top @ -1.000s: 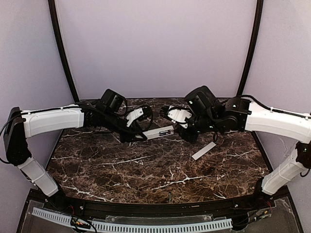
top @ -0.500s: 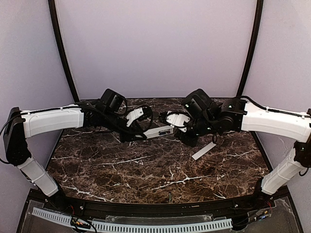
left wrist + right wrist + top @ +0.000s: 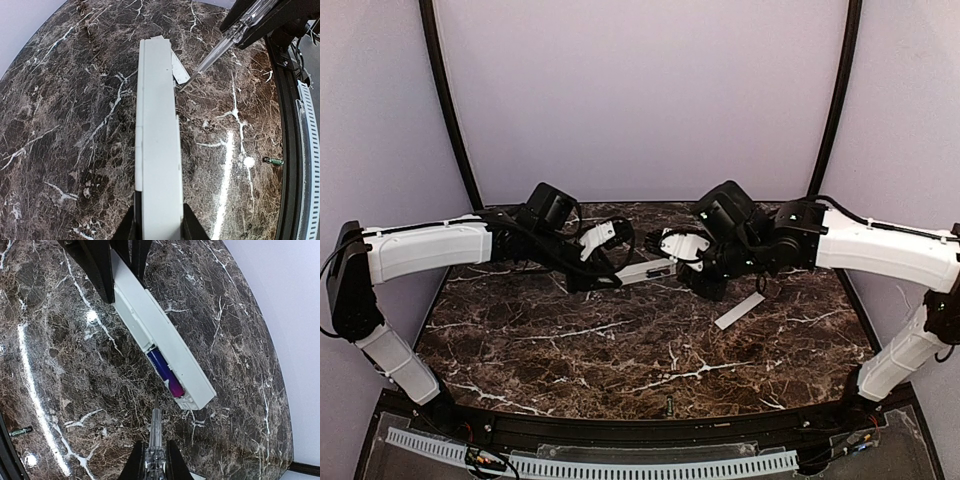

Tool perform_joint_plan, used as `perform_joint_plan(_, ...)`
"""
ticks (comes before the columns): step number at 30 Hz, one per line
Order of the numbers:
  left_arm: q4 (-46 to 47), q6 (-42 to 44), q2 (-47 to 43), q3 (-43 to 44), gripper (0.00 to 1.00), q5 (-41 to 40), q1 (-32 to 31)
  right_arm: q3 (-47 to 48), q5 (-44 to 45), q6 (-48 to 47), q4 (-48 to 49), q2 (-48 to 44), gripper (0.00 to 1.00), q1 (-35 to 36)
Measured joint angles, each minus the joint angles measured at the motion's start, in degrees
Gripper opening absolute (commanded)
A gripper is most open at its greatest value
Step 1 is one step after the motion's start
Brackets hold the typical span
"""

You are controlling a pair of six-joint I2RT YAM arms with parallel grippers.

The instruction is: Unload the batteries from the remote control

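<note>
Here, left hand [image 3: 159, 224] gripping remote control [image 3: 157, 125], battery [image 3: 165, 372] exposed

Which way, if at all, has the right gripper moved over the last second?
Yes: in the top view the right gripper has moved slightly down, while the white cover strip stays put.
</note>
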Motion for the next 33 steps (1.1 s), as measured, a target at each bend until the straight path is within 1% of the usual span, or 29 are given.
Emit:
perform_joint_plan(7, -0.1, 0.0, 0.0, 0.0, 0.00, 0.6, 0.0, 0.0, 0.0, -1.4, 0.0, -1.4, 0.00, 0.3)
perform_joint_plan(33, -1.4, -0.1, 0.2, 0.3, 0.00, 1.6, -0.3, 2.0, 2.4, -5.1, -0.7, -0.2, 0.00, 0.7)
